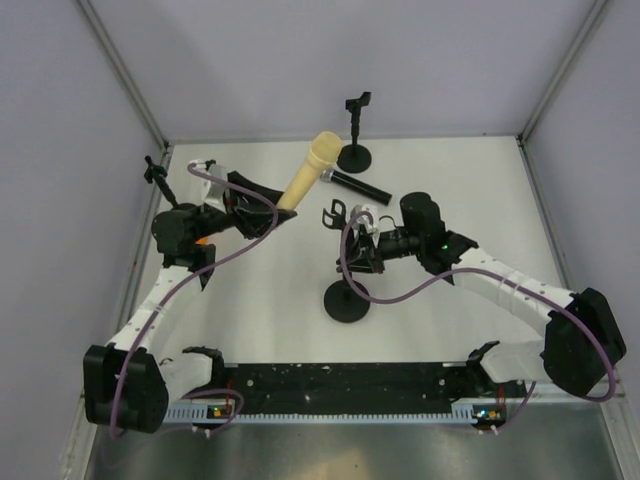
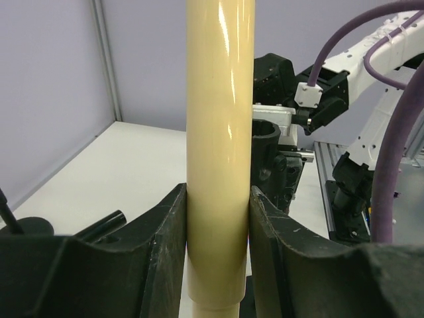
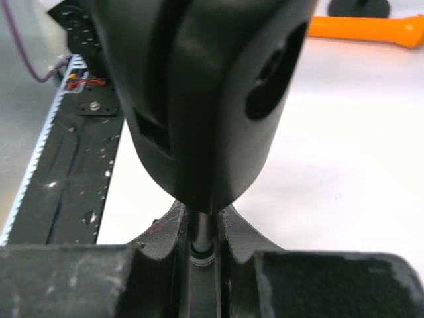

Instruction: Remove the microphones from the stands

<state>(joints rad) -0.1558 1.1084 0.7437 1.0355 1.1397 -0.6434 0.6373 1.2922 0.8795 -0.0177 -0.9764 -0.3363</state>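
Observation:
The cream-yellow microphone (image 1: 305, 175) (image 2: 220, 132) is in the air, tilted up toward the back, with my left gripper (image 1: 268, 213) (image 2: 218, 225) shut on its handle. It is apart from the stand (image 1: 347, 298), whose empty clip (image 1: 335, 212) stands to the microphone's right. In the left wrist view that clip (image 2: 266, 136) shows just behind the handle. My right gripper (image 1: 362, 250) (image 3: 202, 232) is shut on the stand's thin pole (image 3: 201, 228), right under the black clip holder (image 3: 199, 99). The stand's round base sits on the table.
A second stand (image 1: 355, 150) is at the back, with a black microphone (image 1: 356, 186) lying beside it. A small stand (image 1: 155, 175) is at the far left edge. An orange microphone (image 3: 371, 30) lies on the table under the left arm.

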